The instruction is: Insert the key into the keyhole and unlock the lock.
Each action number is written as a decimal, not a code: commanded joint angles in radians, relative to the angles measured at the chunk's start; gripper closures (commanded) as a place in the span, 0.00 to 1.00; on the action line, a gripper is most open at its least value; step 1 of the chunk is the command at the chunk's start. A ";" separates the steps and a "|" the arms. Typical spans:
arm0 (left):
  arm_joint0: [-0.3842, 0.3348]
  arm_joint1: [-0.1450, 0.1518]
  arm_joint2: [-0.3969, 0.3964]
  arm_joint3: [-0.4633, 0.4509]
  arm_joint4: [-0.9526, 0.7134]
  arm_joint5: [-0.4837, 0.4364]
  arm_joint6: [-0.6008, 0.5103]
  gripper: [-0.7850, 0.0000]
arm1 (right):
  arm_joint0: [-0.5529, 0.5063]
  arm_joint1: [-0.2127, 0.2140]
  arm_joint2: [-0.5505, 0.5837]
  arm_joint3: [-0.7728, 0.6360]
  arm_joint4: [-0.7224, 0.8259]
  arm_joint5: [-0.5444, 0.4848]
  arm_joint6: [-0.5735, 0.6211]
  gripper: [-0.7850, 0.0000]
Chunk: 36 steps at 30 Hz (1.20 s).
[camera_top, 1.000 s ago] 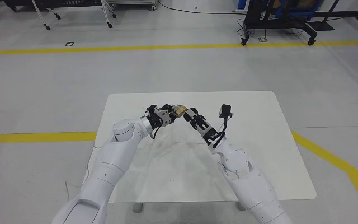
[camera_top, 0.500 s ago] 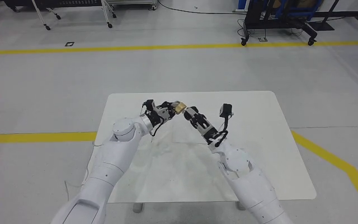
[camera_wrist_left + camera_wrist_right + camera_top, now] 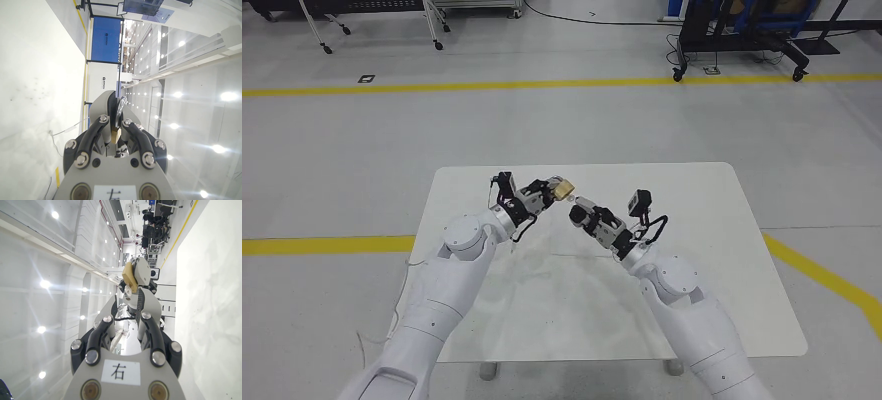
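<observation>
1. The right claw (image 3: 578, 206) is spread and holds nothing, just beside the lock (image 3: 129, 275).
2. The left claw (image 3: 550, 189) pinches the lock above the worktop (image 3: 722, 260).
3. The key (image 3: 129, 290) sits in the keyhole (insertion looks done); the unlocking turn seems to remain.

A white table (image 3: 722, 300) with rounded corners stands on a pale grey floor (image 3: 342, 150). A yellow line (image 3: 542, 85) runs across the floor beyond the table's far edge. A second yellow line (image 3: 322, 244) meets the table's left edge about midway and slants away past its right edge. Beyond the far line, a black wheeled frame (image 3: 742, 40) stands toward the right and white stand legs (image 3: 326, 46) on casters toward the left, with a small dark square (image 3: 366, 78) on the floor near them. In the left wrist view a blue panel (image 3: 105, 40) stands past a table corner.
</observation>
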 commanded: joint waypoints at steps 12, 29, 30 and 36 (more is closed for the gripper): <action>0.007 0.002 0.006 -0.017 0.039 -0.014 0.007 1.00 | 0.043 -0.004 0.001 0.058 0.144 0.058 0.095 0.76; 0.013 0.004 0.012 -0.038 0.089 -0.081 0.005 1.00 | 0.061 -0.011 0.011 0.101 0.323 0.164 0.135 1.00; 0.014 0.004 0.012 -0.041 0.094 -0.090 0.007 1.00 | 0.061 -0.012 0.013 0.104 0.348 0.178 0.144 1.00; 0.029 0.006 0.009 -0.068 0.133 -0.151 0.036 1.00 | 0.074 -0.017 0.021 0.143 0.527 0.290 0.222 1.00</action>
